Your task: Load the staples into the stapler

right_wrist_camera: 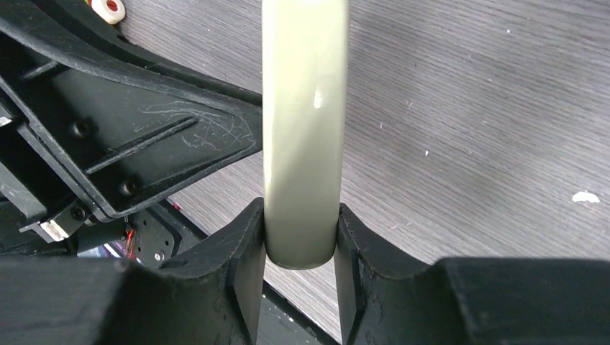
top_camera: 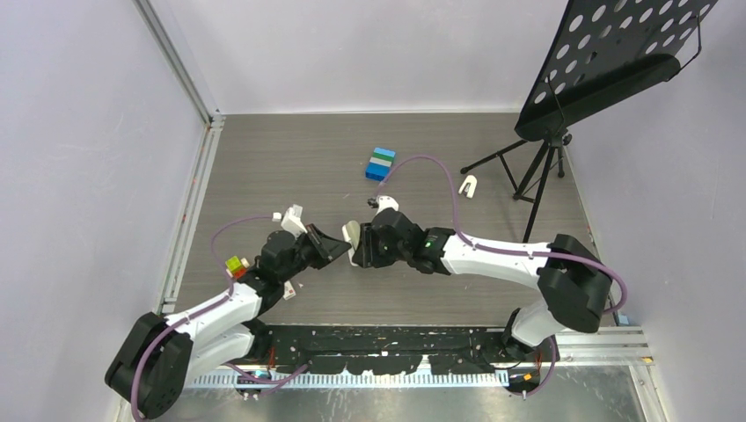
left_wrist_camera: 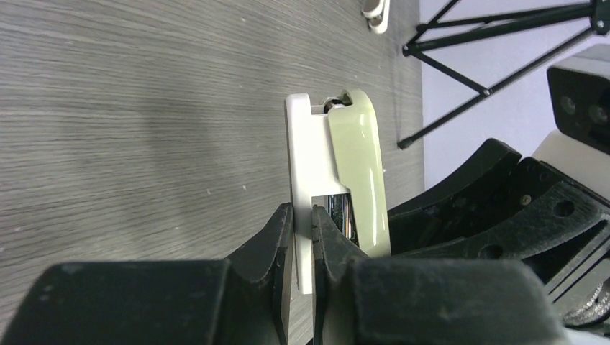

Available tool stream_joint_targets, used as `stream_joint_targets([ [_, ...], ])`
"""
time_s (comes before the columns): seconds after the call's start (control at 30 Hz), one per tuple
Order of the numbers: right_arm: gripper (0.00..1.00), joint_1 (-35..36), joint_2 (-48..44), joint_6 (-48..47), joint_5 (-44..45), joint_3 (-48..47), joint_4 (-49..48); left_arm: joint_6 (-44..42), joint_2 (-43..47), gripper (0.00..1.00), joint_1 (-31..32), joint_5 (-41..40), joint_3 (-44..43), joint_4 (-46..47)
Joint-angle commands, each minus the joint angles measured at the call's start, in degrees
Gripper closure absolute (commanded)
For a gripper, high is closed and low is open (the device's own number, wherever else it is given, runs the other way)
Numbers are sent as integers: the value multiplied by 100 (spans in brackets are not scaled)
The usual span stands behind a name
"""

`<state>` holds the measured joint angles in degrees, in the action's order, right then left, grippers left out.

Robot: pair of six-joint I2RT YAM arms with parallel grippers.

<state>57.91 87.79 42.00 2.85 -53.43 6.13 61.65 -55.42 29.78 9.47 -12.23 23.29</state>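
- Top external: both arms meet over the middle of the table (top_camera: 264, 158). The stapler (top_camera: 351, 234) sits between the left gripper (top_camera: 334, 247) and the right gripper (top_camera: 359, 253). Blue bricks (top_camera: 380, 163) lie well apart, farther back.
- Left wrist: the left gripper (left_wrist_camera: 302, 223) is clamped tight on the stapler (left_wrist_camera: 338, 158) by its thin white base. The olive top lies just beside the base, with a strip of silver metal showing between them.
- Right wrist: the right gripper (right_wrist_camera: 301, 241) pinches the stapler (right_wrist_camera: 302, 108) at the rounded end of its olive top, both fingers touching its sides.
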Motion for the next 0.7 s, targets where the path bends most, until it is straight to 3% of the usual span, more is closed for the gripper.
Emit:
stream_joint_targets([
  [0.0, 85, 1, -695, -89, 148, 24, 300, -581, -193, 100, 1, 80, 76, 395],
  [0.2, 100, 1, -1116, -54, 250, 32, 804, -900, -597, 100, 1, 240, 124, 823],
  [0.37, 99, 1, -1260, -189, 375, -275, 1325, -1194, -879, 100, 1, 504, 159, 1115],
  [0.67, 100, -96, -1241, -732, 1107, -1637, 2559, -1806, -1104, 100, 315, 1026, 130, 1658],
])
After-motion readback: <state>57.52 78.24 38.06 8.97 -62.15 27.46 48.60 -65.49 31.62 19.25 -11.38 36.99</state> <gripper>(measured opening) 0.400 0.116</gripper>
